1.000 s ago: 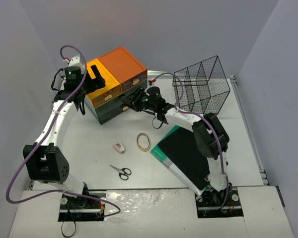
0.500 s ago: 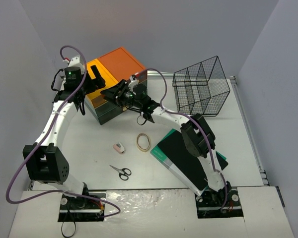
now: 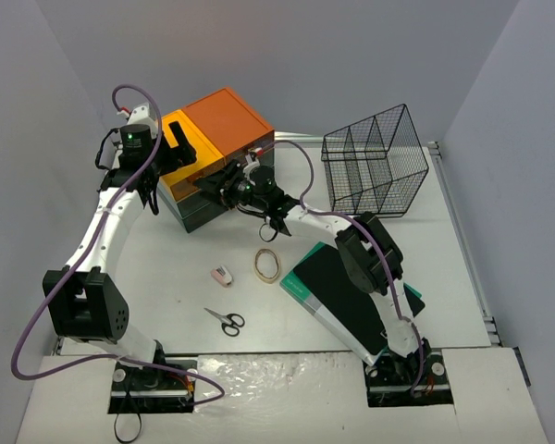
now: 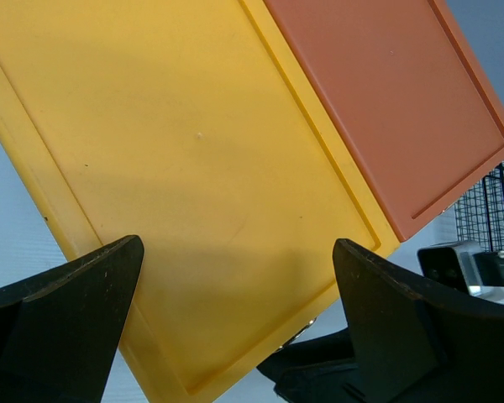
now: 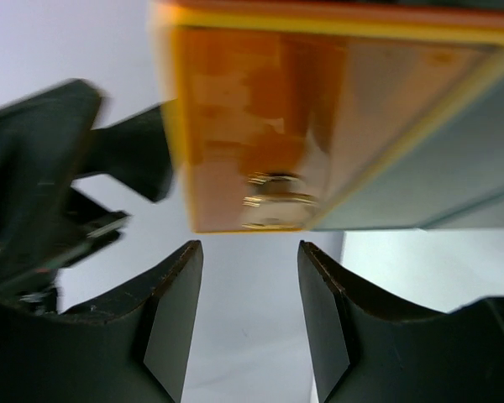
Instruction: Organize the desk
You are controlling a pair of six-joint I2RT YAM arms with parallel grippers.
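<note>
The desk point(image 3: 166, 264) is the white tabletop. A drawer chest stands at its back left, with a yellow top point(image 3: 190, 148), an orange top point(image 3: 229, 120) and dark green lower drawers. My left gripper point(image 3: 179, 146) is open and hovers over the yellow top point(image 4: 202, 159), holding nothing. My right gripper point(image 3: 213, 183) is open in front of the yellow drawer front point(image 5: 260, 109). Its jaws stand just short of the small metal knob point(image 5: 271, 201), one on each side, not touching it.
A black wire basket point(image 3: 375, 159) stands at the back right. On the desk lie a black-and-green book point(image 3: 347, 291), a rubber band point(image 3: 267, 265), a small pink-white eraser point(image 3: 222, 275) and scissors point(image 3: 226, 321). Walls close in on the left and back.
</note>
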